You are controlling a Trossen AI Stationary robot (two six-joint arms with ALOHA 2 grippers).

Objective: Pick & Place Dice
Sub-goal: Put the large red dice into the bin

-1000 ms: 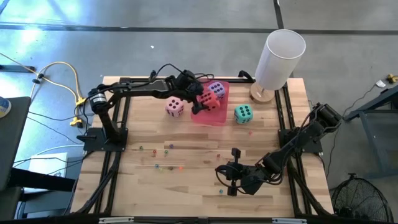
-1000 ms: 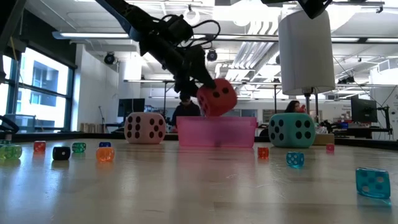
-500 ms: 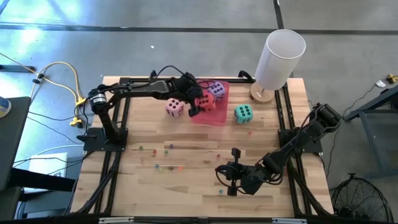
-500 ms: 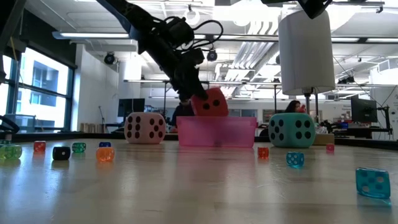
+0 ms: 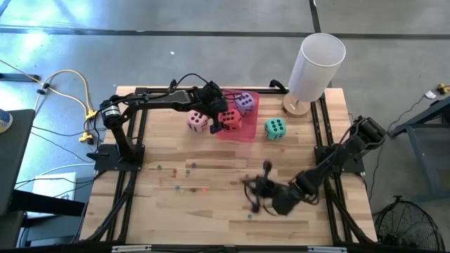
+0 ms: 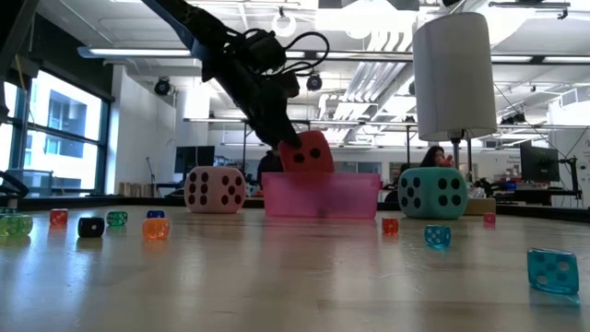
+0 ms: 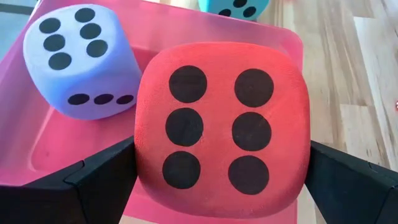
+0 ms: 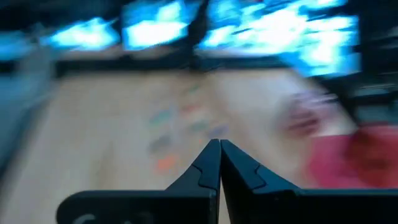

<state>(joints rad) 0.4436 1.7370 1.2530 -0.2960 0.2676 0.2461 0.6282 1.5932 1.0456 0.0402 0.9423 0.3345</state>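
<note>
Over pink tray (image 5: 239, 130), left fingers (image 7: 99, 177) spread wide, gripping red die (image 7: 222, 127); right fingers (image 8: 205, 171) closed.

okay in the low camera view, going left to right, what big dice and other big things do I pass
pink die → red die between the left gripper fingers, over the pink tray → teal die → white cylinder

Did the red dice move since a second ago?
Yes. The red dice has come down toward the pink tray in the low view, held between the fingers of the left hand.
</note>
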